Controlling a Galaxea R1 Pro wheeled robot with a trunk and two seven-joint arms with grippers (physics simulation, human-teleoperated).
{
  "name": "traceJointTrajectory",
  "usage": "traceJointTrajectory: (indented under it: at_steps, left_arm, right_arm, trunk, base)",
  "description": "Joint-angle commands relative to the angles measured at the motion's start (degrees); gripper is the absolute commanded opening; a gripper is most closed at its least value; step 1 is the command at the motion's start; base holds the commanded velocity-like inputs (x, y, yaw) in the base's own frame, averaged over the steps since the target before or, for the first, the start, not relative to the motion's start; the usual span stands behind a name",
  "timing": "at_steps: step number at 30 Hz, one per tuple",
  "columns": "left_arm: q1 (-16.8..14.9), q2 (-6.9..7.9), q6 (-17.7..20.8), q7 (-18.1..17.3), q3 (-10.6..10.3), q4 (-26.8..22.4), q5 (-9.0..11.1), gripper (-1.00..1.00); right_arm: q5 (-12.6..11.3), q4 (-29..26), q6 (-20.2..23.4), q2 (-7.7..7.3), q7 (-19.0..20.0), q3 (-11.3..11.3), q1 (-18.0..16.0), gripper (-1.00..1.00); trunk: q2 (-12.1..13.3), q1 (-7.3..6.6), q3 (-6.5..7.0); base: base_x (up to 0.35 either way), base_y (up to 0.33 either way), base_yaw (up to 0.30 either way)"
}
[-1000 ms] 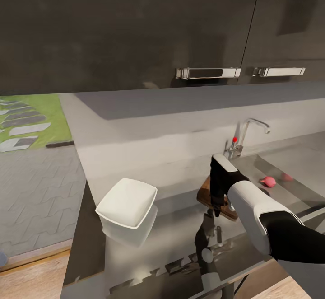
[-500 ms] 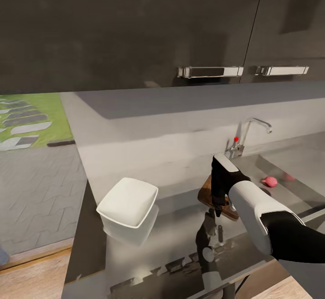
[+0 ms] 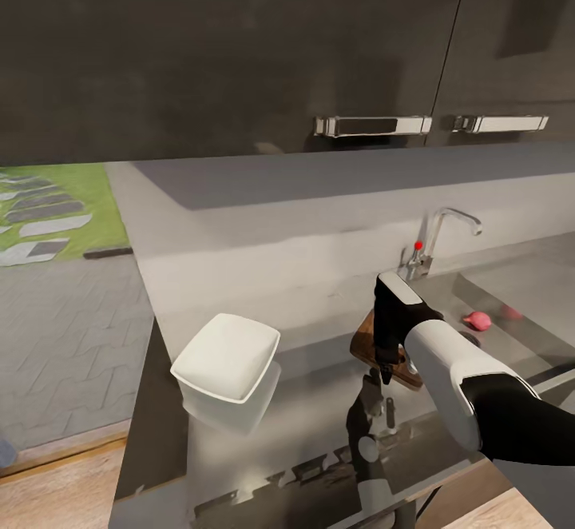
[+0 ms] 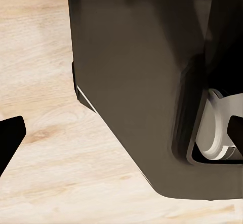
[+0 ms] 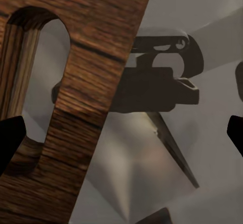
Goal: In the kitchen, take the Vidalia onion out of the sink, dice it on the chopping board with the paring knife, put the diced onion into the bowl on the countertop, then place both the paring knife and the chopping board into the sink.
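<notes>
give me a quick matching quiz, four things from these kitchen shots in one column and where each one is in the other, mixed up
Things:
1. bowl
2. chopping board
3. Vidalia onion
4. tap

Places:
A. lying in the sink
B. under the right pincer, on the countertop
C. rising at the back of the sink, by the wall
D. at the countertop's left end

Pairs: 1-D, 2-B, 3-A, 4-C

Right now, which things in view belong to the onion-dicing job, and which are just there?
Part of the job:
- chopping board, under the right gripper
- white bowl on the countertop
- sink with its tap
- small pink thing in the sink, possibly the onion

Just there:
- dark upper cabinets with chrome handles
- wood floor
</notes>
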Motion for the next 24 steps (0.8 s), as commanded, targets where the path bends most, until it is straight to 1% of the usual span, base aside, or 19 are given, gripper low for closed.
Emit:
traceJointTrajectory:
  at_steps: [1,2,5,24]
  left_arm:
    - [0.03,-0.01,-0.08,0.0,0.01,-0.1,0.03,1.0]
    - [0.03,-0.01,-0.08,0.0,0.03,-0.1,0.02,1.0]
    - [0.03,-0.01,-0.08,0.0,0.07,-0.1,0.02,1.0]
    - [0.03,0.04,-0.08,0.0,0.09,-0.1,0.02,1.0]
  right_arm:
    - [-0.42,-0.01,-0.36,-0.05,-0.12,0.49,-0.05,1.0]
    - [-0.41,0.0,-0.39,-0.05,-0.98,0.49,-0.03,1.0]
    - [-0.42,0.0,-0.35,-0.05,-1.72,0.49,-0.05,1.0]
    - [-0.42,0.0,-0.27,-0.05,-1.68,0.49,-0.05,1.0]
  trunk:
    - [-0.04,0.01,-0.06]
    - [-0.04,0.01,-0.06]
    - [-0.04,0.01,-0.06]
    - [-0.04,0.01,-0.3]
  base:
    - [0.0,0.0,0.0]
    - [0.0,0.0,0.0]
    - [0.0,0.0,0.0]
    - [0.0,0.0,0.0]
